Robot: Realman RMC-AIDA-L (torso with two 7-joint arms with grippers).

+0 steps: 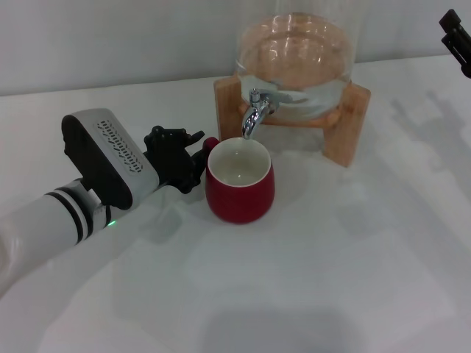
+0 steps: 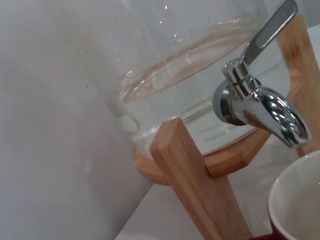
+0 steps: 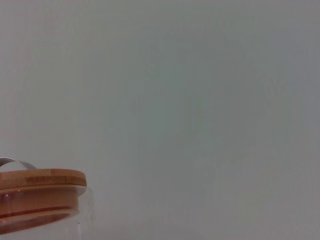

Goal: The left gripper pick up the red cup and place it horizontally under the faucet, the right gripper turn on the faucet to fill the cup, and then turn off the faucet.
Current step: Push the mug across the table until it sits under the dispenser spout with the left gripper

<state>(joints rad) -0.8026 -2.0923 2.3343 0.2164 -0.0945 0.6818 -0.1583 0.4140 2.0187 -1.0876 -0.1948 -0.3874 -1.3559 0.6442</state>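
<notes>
Head view: bright, even, diffuse light; white table (image 1: pixel 309 294) near washed out. Soft, faint shadows lie beside the red cup (image 1: pixel 240 183) and beyond the wooden stand (image 1: pixel 346 118) (pale, blurred edges). Left wrist view: sharp highlights on the chrome faucet (image 2: pixel 260 107), cup rim out of focus. Right wrist view: flat grey, wooden lid (image 3: pixel 40 192) soft.

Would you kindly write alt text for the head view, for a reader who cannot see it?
A red cup stands upright on a white table under the chrome faucet of a glass dispenser on a wooden stand. The left gripper is at the cup's handle side; the right gripper hangs far off.
</notes>
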